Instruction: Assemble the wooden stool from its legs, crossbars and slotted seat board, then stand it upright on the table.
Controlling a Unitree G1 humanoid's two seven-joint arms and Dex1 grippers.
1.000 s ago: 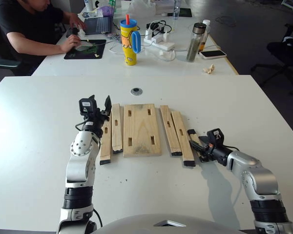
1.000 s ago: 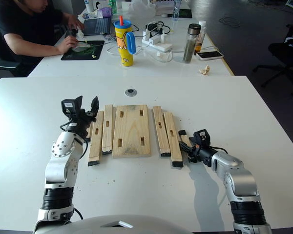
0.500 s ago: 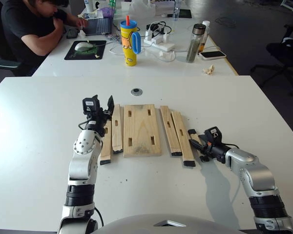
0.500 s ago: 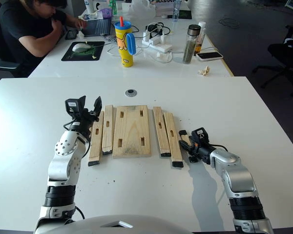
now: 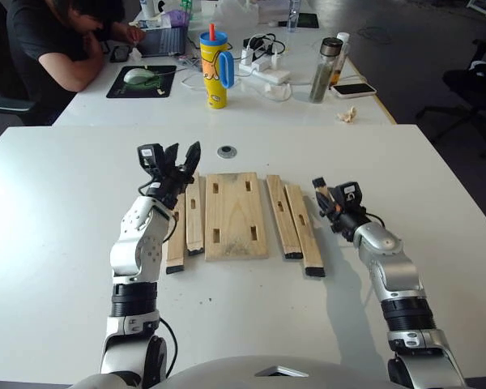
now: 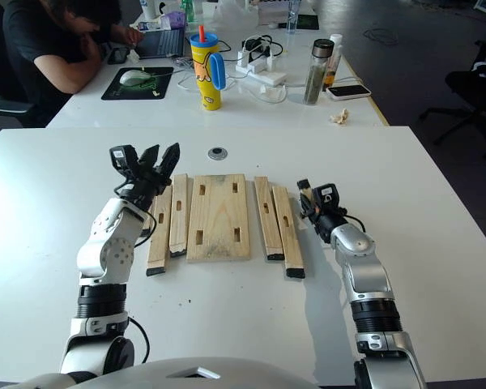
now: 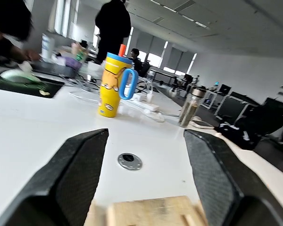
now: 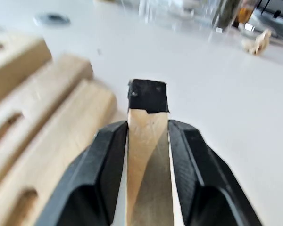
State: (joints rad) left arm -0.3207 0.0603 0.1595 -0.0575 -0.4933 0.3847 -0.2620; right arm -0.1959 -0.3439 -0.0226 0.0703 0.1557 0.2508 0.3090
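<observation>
White table (image 5: 57,211) below; crossbar (image 8: 147,100) clamped inside right pincer (image 8: 148,126).

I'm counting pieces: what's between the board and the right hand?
A leg and another leg, side by side, left eye view. That hand grips a stick.

left pincer (image 7: 146,141) spread wide | wood piece, likely seat board (image 7: 151,213), below | grommet (image 7: 129,161), yellow mug (image 7: 112,84) beyond

Left arm stands bent at centre left, its gripper (image 5: 183,151) lifted with fingers spread wide. Right arm extends at centre right, its gripper (image 5: 330,203) clamped on a crossbar (image 8: 147,96).
</observation>
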